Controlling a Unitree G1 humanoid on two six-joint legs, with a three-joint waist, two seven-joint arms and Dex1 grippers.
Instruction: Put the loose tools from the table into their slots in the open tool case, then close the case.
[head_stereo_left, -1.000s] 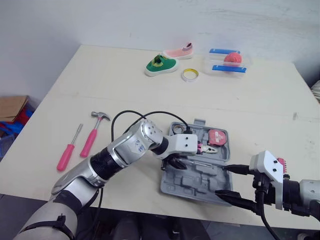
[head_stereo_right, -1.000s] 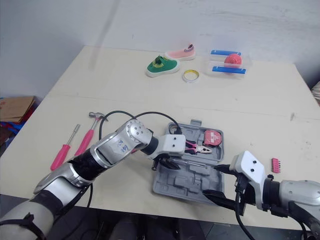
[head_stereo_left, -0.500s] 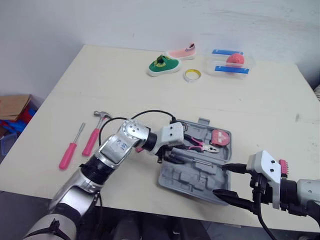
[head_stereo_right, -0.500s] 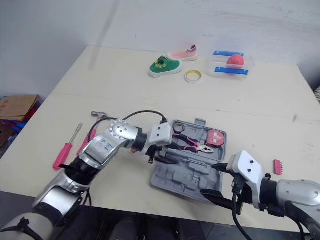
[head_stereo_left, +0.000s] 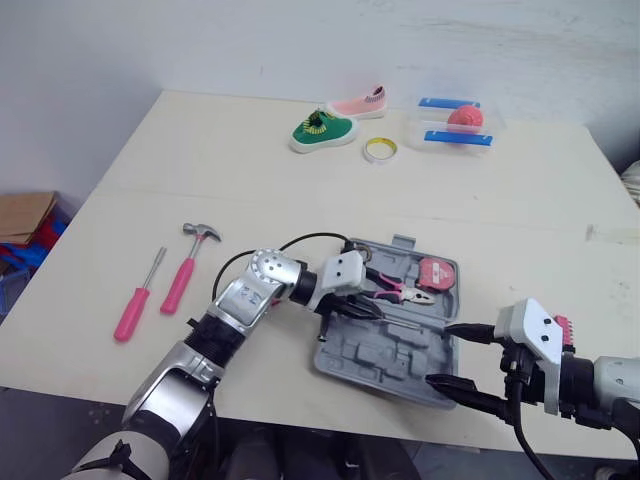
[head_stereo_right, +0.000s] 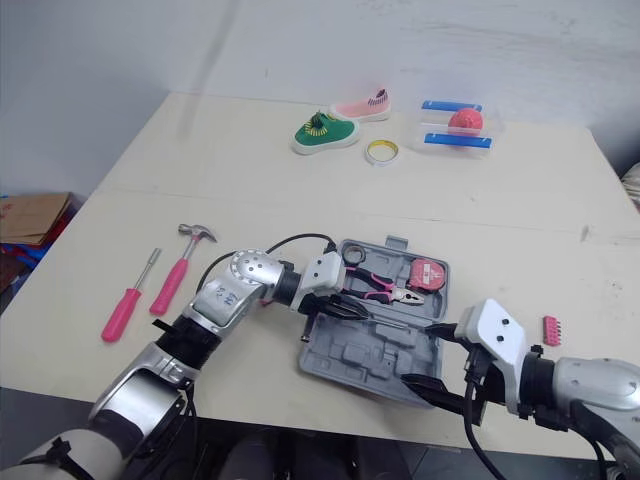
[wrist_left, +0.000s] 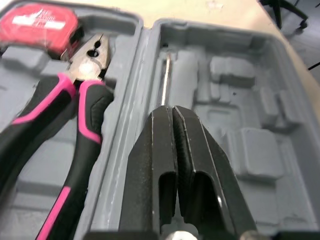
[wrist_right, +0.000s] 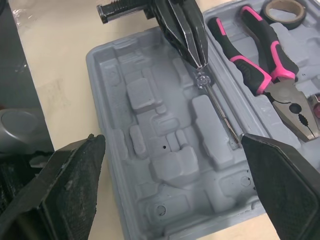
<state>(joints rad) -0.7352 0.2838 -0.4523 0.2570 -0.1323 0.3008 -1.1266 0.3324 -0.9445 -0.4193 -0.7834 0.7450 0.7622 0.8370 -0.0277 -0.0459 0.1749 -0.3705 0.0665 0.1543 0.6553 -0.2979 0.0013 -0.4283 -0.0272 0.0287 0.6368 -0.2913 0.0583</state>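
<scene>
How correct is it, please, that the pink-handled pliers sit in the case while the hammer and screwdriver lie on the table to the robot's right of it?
Not quite: the hammer and screwdriver lie on the table to the robot's left of the case, as the left eye view shows. The pink-handled pliers do sit in the case.

Open grey tool case with pink pliers; left gripper, fingers together, at a screwdriver.
</scene>
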